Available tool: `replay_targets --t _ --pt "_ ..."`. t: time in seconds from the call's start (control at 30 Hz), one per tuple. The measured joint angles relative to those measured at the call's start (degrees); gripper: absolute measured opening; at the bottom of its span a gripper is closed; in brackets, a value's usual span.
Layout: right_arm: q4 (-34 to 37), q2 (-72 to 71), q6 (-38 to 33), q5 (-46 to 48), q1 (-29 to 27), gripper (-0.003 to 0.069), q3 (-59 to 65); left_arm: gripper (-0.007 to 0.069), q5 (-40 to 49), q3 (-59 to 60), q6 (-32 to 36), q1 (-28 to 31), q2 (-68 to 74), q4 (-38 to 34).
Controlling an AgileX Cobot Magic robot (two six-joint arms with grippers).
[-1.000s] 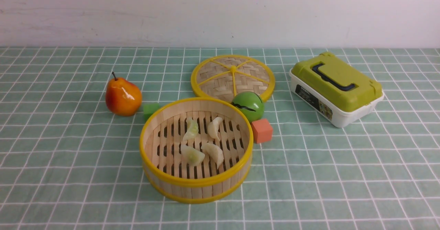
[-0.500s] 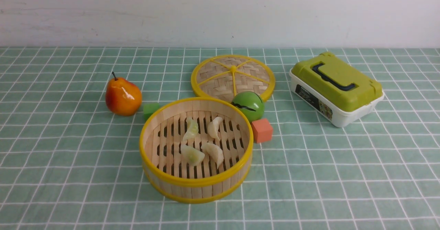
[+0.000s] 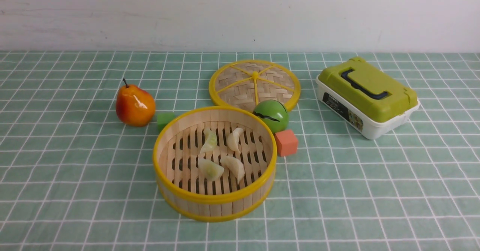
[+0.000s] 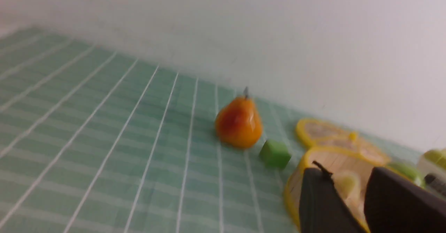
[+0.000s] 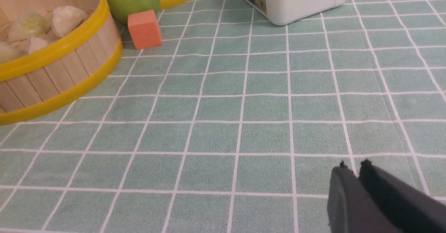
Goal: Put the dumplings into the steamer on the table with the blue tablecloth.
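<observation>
The steamer (image 3: 213,206) stands on the teal grid tablecloth (image 3: 75,168), in the middle of the front view. Several pale dumplings (image 3: 210,169) lie on its slatted bottom. Neither gripper shows in the front view. In the blurred left wrist view my left gripper (image 4: 348,172) is open and empty, and the steamer (image 4: 334,156) with a dumpling (image 4: 345,184) shows between its jaws. In the right wrist view my right gripper (image 5: 353,165) is shut and empty over bare cloth, away from the steamer (image 5: 52,76) and its dumplings (image 5: 66,18).
A woven yellow-spoked lid (image 3: 255,84) lies behind the steamer. A green ball (image 3: 270,115) and an orange cube (image 3: 286,142) sit at the steamer's right. A pear (image 3: 135,106) and a green cube (image 3: 164,120) sit at its left. A green-lidded white box (image 3: 367,95) stands at the right.
</observation>
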Motion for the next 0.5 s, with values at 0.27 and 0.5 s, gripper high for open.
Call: replay_targets --t 0.27,0.5 --pt "0.00 0.00 0.00 0.00 0.00 0.0072 0.00 0.0195 7.34 0.45 24.66 4.59 0.00 -17.55" --pt "0.00 0.00 0.00 0.00 0.00 0.0078 0.00 0.0195 15.93 0.49 36.84 4.59 0.00 -22.01"
